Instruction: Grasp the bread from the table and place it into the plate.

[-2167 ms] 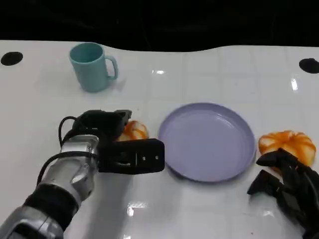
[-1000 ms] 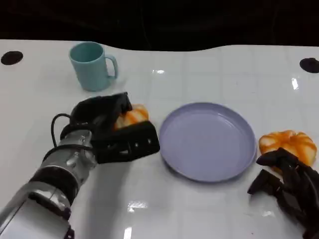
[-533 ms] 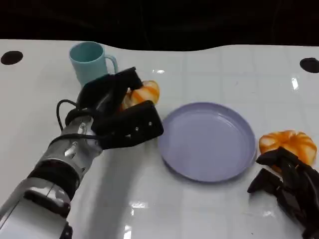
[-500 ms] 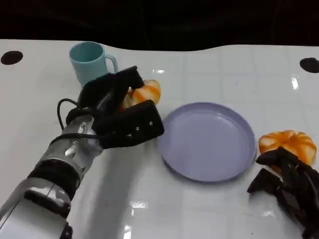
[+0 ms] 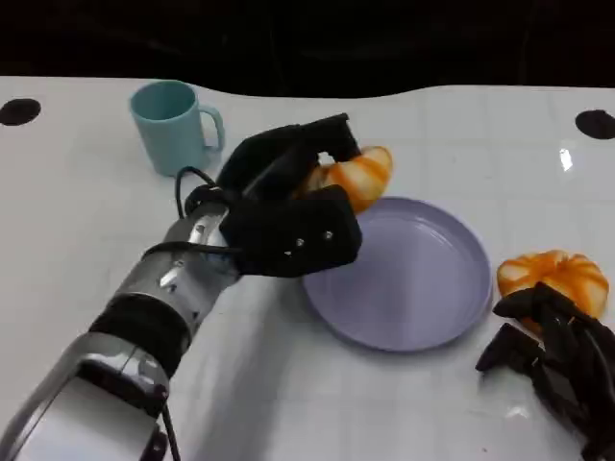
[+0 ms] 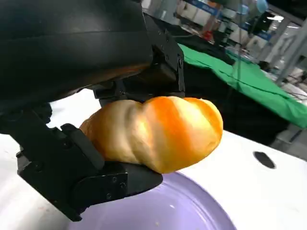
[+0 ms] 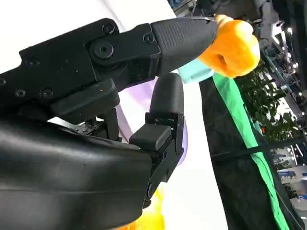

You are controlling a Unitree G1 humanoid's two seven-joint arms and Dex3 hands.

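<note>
Currently the left hand holds the bread, fingers wrapped around it, lifted off the table over the far-left rim of the plate. Plate is lavender, nothing lying in it. Teal mug stands upright at the far left, well apart from the plate; can't tell its contents from this angle.

Second bread piece sits on the table just right of the plate. Right hand rests low beside it, fingers mostly closed, nothing in them.

Left wrist view adds detail: bread clamped between upper fingers and a lower finger, with the plate directly below it and a gap between. Right wrist view shows the right hand's fingers apart and bare, plus an orange bread beyond the fingertip.
</note>
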